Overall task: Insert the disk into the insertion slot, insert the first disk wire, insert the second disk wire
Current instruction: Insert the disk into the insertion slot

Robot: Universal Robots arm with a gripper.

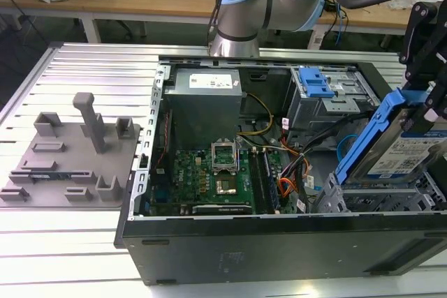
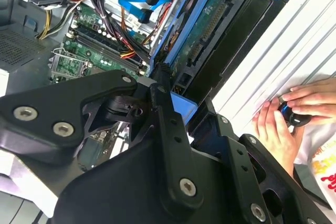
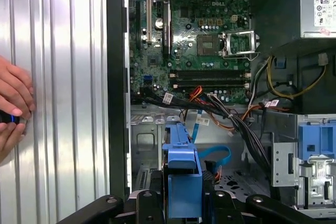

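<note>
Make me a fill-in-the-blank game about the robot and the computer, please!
1. The tool holds the disk by its ____ plastic frame.
2. The disk hangs tilted ____ the insertion slot, not inside it.
3. The motherboard in the case is coloured ____.
Missing words: blue; above; green.
</note>
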